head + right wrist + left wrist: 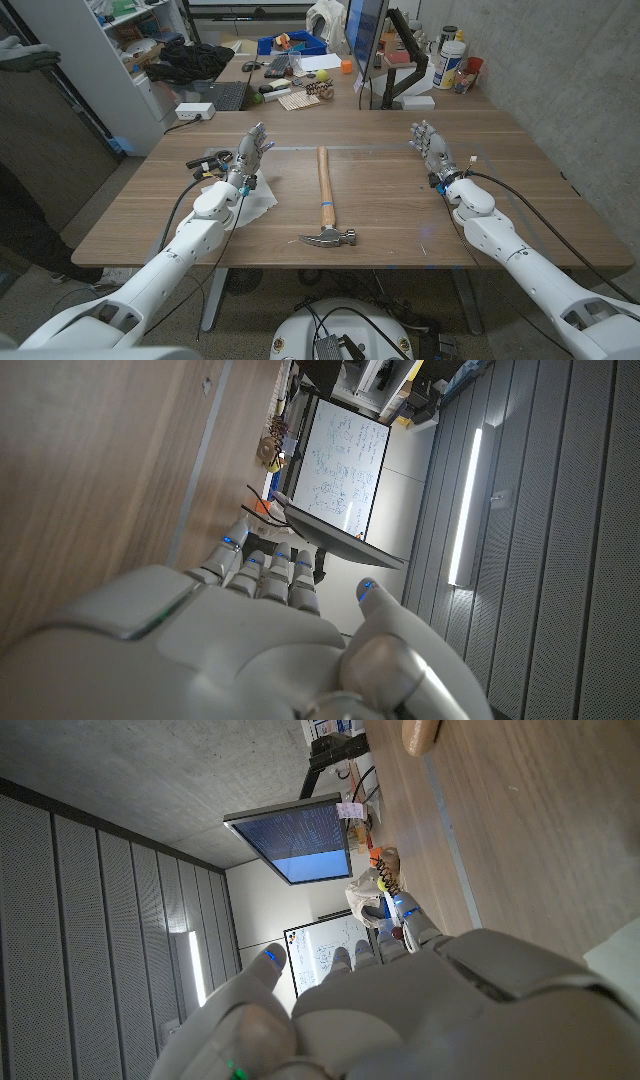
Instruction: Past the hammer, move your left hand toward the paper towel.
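We are holding our left hand (pixel 254 149) over the towel (pixel 252 206), fingers apart, empty, left of the hammer (pixel 325 200). Our right hand (pixel 430 145) is hovering far right, fingers apart.

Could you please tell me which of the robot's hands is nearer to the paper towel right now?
The left. The left hand is raised just above the paper towel, which lies beside its forearm, while the right hand is across the table, beyond the hammer.

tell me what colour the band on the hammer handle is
Blue, wrapped around the wooden handle of the hammer near its metal head; the head view shows it best.
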